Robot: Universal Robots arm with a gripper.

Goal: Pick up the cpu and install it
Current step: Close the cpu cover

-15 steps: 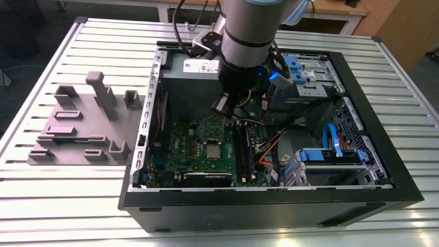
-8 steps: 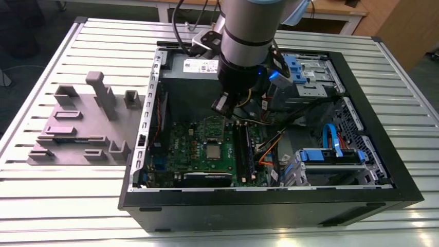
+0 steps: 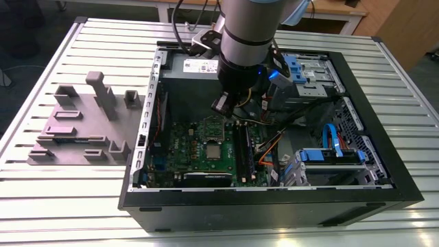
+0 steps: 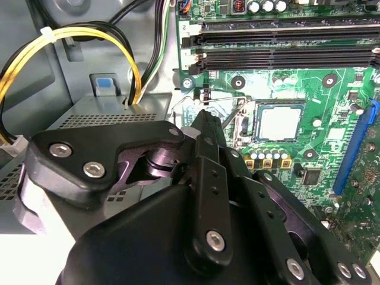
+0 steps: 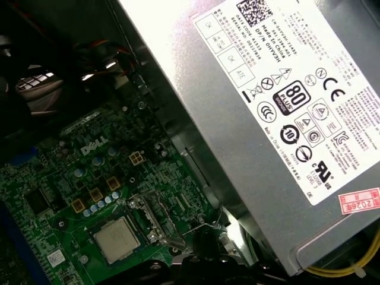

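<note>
The cpu [image 3: 214,151] lies flat in its socket on the green motherboard [image 3: 182,149] inside the open computer case. Its silver top also shows in both wrist views [image 4: 279,123] [image 5: 117,239]. My gripper [image 3: 223,105] hangs above the board, a short way from the socket towards the power supply. Its black fingers [image 4: 205,127] come together at the tips with nothing between them, and the tips [image 5: 199,255] are apart from the cpu. A thin wire lever [image 4: 228,98] stands beside the socket.
The grey power supply [image 5: 267,119] sits close to the gripper, with yellow and black cables [image 4: 71,41] coming out of it. Memory slots [image 4: 285,47] run along the board. Drive bays with blue parts [image 3: 329,154] fill the case's other side. A grey fixture block [image 3: 82,128] stands outside the case.
</note>
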